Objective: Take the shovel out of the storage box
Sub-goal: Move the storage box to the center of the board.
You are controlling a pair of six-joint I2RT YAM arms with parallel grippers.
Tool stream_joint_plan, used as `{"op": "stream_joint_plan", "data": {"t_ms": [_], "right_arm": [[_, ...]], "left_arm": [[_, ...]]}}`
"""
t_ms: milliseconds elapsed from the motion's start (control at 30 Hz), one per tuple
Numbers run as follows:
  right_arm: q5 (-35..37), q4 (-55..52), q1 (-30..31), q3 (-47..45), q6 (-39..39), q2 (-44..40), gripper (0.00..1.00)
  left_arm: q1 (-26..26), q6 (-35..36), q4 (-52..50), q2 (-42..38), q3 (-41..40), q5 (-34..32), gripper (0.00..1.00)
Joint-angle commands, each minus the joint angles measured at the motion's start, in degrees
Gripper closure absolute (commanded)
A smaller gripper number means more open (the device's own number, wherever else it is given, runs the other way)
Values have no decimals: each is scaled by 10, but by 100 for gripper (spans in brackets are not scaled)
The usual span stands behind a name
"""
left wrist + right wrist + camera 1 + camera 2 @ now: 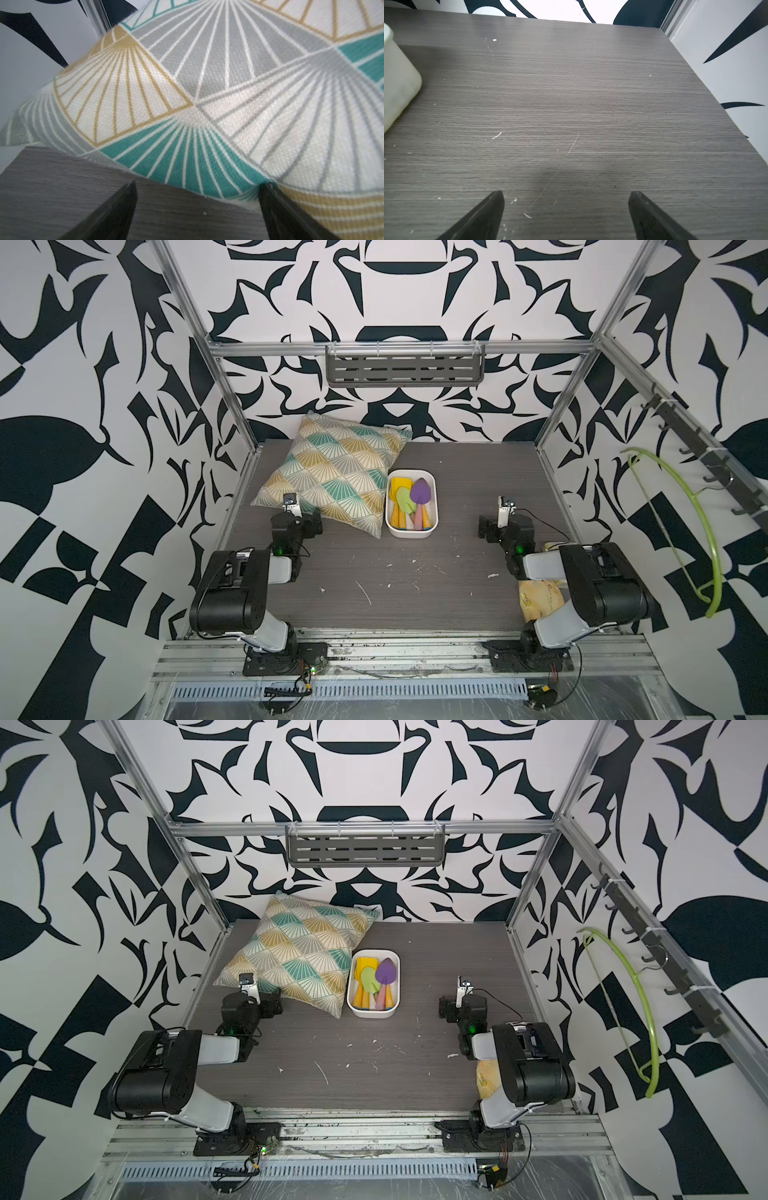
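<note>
The white storage box (411,534) stands mid-table in both top views, also (372,1013). In it lie a purple shovel (420,491), a green shovel (404,499) and a yellow shovel (400,483), handles toward the front. My left gripper (297,519) (197,184) is open and empty, low over the table to the left of the box, with one fingertip (264,187) against the pillow's edge. My right gripper (505,522) (566,192) is open and empty over bare table to the right of the box, whose corner (398,83) shows in the right wrist view.
A patterned pillow (332,472) lies at the back left, touching the box's left side. A yellowish bag (540,599) sits under the right arm. A green hanger (685,531) hangs on the right wall's hook rail. A grey shelf (405,366) is on the back rail.
</note>
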Motion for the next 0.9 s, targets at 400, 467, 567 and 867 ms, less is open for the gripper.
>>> {"op": "stream_joint_plan", "data": {"t_ms": [400,467,567,867], "right_arm": [[-4,13,-2,8,2,-12,1],[-4,13,-3,8,2,-11,1],[-4,13,-2,8,2,-12,1],[-2,17,-2,3,0,-21,2]], "left_arm": [[3,1,-10,1,12,13,1],[3,1,-10,1,12,13,1],[3,1,-11,1,11,12,1],[2,1,7,-13,3,3,1]]}}
